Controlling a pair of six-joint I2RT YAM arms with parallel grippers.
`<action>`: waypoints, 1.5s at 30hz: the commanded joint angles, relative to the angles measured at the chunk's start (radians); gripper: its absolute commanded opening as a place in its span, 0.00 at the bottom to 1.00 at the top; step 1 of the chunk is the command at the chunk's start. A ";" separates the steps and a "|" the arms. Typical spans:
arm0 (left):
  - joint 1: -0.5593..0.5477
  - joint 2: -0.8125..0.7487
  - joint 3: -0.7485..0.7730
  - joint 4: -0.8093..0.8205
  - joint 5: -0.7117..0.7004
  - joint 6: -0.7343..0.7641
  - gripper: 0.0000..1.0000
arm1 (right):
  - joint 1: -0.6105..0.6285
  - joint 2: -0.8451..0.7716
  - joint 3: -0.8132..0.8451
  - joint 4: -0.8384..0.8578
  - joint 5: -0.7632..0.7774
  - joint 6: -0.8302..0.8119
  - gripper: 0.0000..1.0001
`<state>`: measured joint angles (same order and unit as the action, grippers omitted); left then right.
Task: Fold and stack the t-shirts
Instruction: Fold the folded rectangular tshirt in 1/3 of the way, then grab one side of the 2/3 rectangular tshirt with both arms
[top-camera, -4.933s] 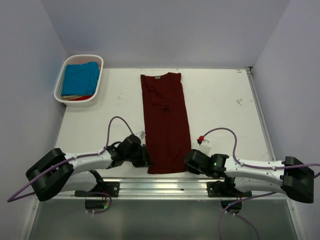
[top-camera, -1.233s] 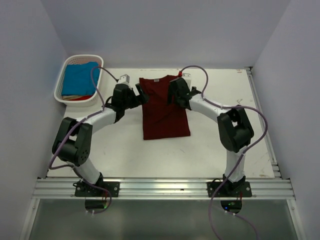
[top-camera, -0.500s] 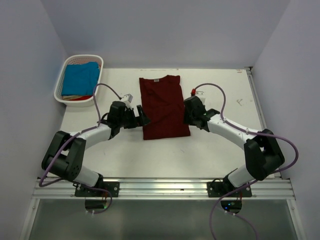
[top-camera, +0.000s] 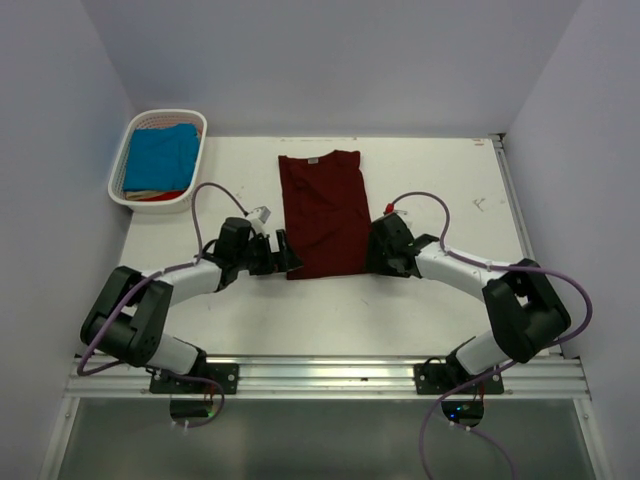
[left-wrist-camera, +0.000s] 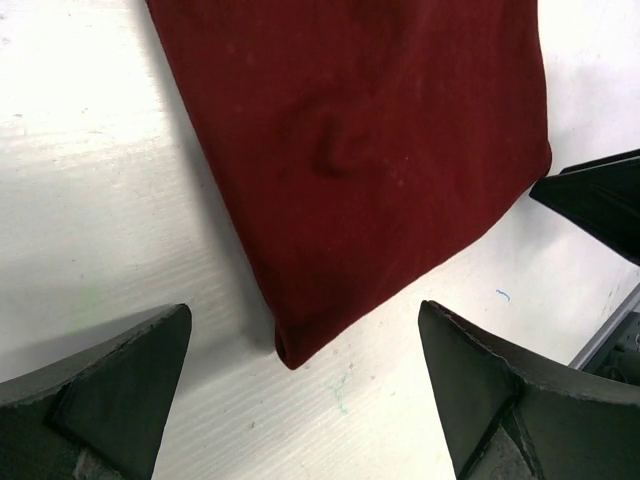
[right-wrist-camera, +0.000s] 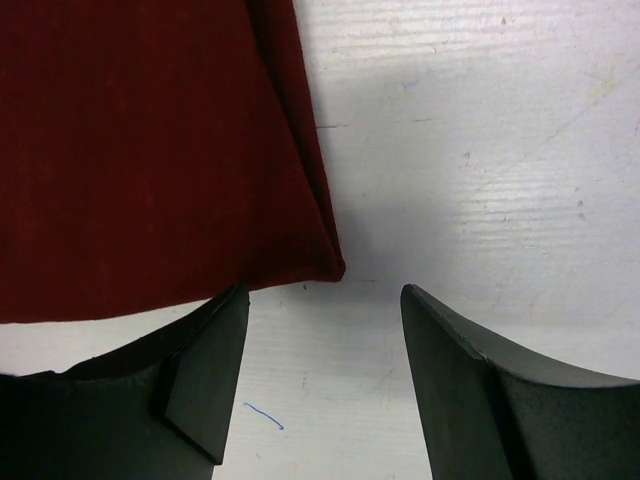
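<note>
L tool (top-camera: 286, 257) & R tool (top-camera: 373, 257) pulled back to maroon shirt (top-camera: 322, 215) near corners.

Dark maroon t-shirt (top-camera: 322, 215), folded into a narrow rectangle, lying flat in the middle of the desk (top-camera: 440, 180); round neck at the far end, rounded fold along the near edge, a small wrinkle close to the near-left corner. Turquoise-blue t-shirt (top-camera: 160, 158), loosely folded, lying in the white basket (top-camera: 118, 192) at the far-left corner, well apart from the maroon one
</note>
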<state>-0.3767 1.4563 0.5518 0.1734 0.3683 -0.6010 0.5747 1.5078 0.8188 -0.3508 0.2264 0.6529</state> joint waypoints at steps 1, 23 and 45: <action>-0.008 0.036 -0.026 0.070 0.060 -0.013 1.00 | -0.003 -0.014 -0.015 0.041 -0.036 0.013 0.66; -0.096 0.231 -0.006 -0.071 -0.035 -0.020 0.57 | -0.003 0.034 -0.073 0.139 -0.035 -0.015 0.38; -0.096 0.213 0.010 -0.118 -0.091 -0.013 0.71 | -0.018 0.117 0.089 -0.008 0.113 -0.093 0.65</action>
<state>-0.4744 1.6119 0.6098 0.2779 0.4183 -0.6621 0.5705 1.5776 0.8562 -0.3553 0.2928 0.5861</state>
